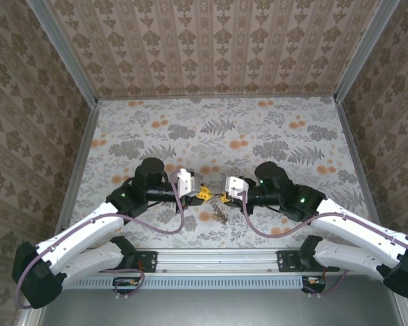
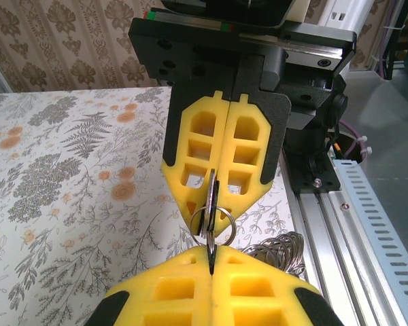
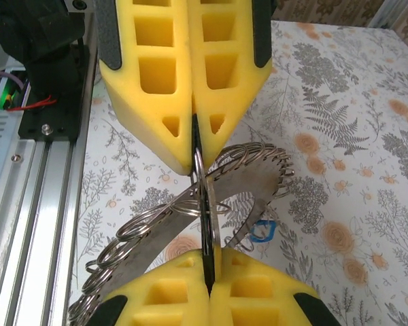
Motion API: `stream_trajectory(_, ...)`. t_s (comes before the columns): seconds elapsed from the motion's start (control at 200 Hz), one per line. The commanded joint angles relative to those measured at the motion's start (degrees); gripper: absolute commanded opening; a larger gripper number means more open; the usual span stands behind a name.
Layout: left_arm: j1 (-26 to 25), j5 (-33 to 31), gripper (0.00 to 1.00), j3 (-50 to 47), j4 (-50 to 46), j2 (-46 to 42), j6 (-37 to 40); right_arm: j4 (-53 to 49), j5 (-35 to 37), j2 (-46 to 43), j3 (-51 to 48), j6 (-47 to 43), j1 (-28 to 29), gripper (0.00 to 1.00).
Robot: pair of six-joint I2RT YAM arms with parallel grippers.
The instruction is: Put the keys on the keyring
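Observation:
My left gripper and right gripper meet tip to tip over the near middle of the table. The right gripper is shut on a thin dark key, seen edge-on. Facing it, the left gripper is shut on a small silver split ring. The keyring, a grey toothed metal band strung with several small rings, curves just behind the key. A blue bit lies under it. In the left wrist view the left gripper pinches the ring below the shut right gripper, with the keyring to the right.
The flower-printed table stretches away beyond the grippers. An aluminium rail with the arm bases runs along the near edge, close beside the work spot. Patterned walls close in the back and sides.

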Motion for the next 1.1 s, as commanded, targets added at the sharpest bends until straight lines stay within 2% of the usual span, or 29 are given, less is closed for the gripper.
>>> stream_trajectory(0.0,0.47,0.68,0.00,-1.82,4.20,-1.82,-1.45,-1.06,-0.62,0.31,0.55,-1.76,0.35,0.00)
stream_trajectory(0.285,0.53,1.91,0.00,-2.18,7.45,-3.08,-3.18,4.25,-3.73,1.07,-1.06,0.05,0.40,0.00)
stream_trajectory(0.875,0.48,0.37,0.00,-2.86,4.42,-1.30,-0.90,3.15,-4.52,3.63,6.08,-0.64,0.32,0.00)
stream_trajectory(0.98,0.44,-0.39,0.00,-2.77,3.62,-1.40,-0.76,0.02,-3.70,4.02,7.48,-3.17,0.39,0.00)
stream_trajectory(1.095,0.57,-3.71,0.00,-2.69,1.65,-2.12,-0.30,-10.06,2.12,4.88,11.10,-11.18,0.90,0.00)
